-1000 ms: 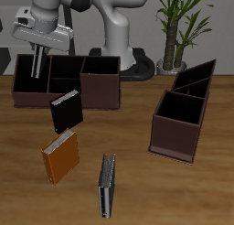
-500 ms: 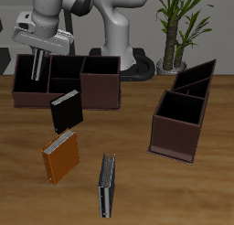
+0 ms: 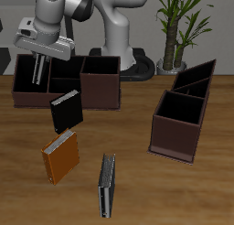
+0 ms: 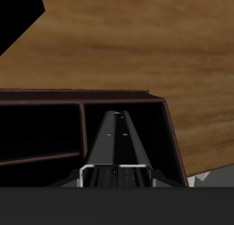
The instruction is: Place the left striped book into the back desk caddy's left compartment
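The back desk caddy (image 3: 41,97) is a long, low, dark brown box with a black inside. My gripper (image 3: 37,73) hangs over its large end section, the left compartment (image 3: 24,73), with the fingers reaching down inside the walls. In the wrist view the left striped book (image 4: 120,137) shows as a slim black edge with pale marks. It runs away from my gripper (image 4: 116,176), which is shut on it. The book stands inside the caddy's dark brown wall (image 4: 170,128). In the exterior view the book's striped spine shows plainly below the gripper.
A plain black book (image 3: 66,110), an orange book (image 3: 61,157) and a greyer striped book (image 3: 108,185) lie on the table before the caddy. A second brown caddy with slanted tops (image 3: 181,119) stands to the side. A potted plant (image 3: 178,27) is at the back.
The gripper has sunk a little lower into the caddy's end section and tilted slightly. Nothing else has moved.
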{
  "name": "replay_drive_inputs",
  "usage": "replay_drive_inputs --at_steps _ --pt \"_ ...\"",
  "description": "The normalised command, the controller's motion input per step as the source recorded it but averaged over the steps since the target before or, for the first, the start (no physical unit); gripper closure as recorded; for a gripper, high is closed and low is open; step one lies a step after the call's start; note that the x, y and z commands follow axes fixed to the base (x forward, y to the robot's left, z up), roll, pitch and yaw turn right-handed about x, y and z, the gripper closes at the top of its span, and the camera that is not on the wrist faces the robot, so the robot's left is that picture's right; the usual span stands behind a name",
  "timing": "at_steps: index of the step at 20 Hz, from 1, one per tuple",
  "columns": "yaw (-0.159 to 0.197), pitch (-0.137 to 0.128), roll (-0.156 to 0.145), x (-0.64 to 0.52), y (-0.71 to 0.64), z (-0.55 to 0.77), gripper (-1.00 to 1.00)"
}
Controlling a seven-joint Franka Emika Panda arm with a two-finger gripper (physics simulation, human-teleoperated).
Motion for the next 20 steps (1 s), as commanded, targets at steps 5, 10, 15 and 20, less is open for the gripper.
replay_drive_inputs --at_steps 5,10,15,20 --pt "-0.008 0.018 0.000 0.03 -0.02 -0.17 1.00" --pt "-0.003 0.021 -0.007 0.05 -0.04 -0.15 1.00" --pt "0.011 0.042 0.002 0.04 0.01 -0.15 1.00" --pt "0.010 0.019 0.008 0.07 0.04 -0.07 1.00"
